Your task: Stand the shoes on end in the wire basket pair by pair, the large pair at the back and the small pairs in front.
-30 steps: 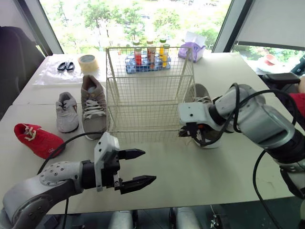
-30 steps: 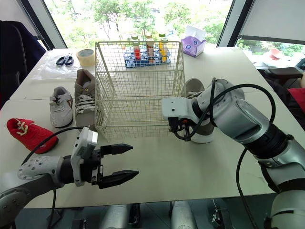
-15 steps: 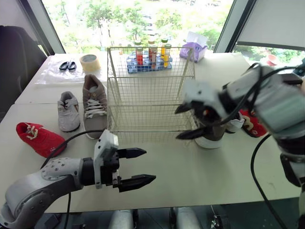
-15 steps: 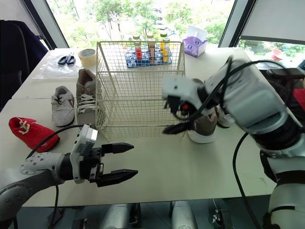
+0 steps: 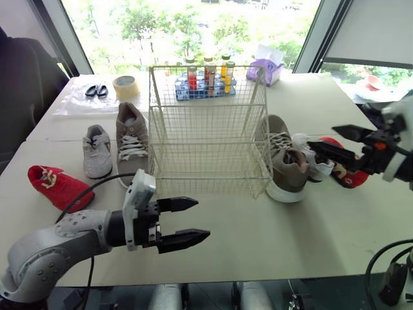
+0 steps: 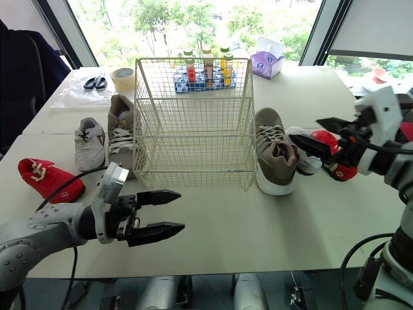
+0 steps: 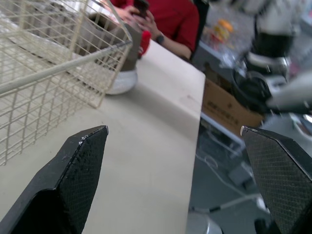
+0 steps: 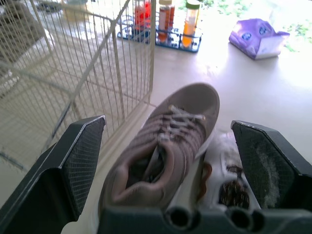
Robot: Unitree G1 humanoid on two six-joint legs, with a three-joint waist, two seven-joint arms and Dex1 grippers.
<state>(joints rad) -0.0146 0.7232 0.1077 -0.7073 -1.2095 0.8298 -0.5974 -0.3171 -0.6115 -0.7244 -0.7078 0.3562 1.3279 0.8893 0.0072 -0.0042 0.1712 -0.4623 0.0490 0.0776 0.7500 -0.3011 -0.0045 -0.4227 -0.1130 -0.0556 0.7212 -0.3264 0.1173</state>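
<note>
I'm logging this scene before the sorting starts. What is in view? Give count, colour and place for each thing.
cream wire basket: one, cream, table centre
large taupe lace-up shoes: two, taupe, one at each side of the basket
small grey-white shoes: two, grey-white, one left, one right of the basket
small red shoes: two, red, front left and far right
black-handled scissors: one, black, back left
clear plastic sheet: one, clear, under the scissors
roll of beige tape: one, beige, back left
blue rack of bottles: one, blue, behind the basket
purple tissue pack: one, purple, back right
beige table: one, beige
person in a red top: one, beyond the table
left gripper: black, open, front left
right gripper: black, open, over the right-hand shoes
</note>
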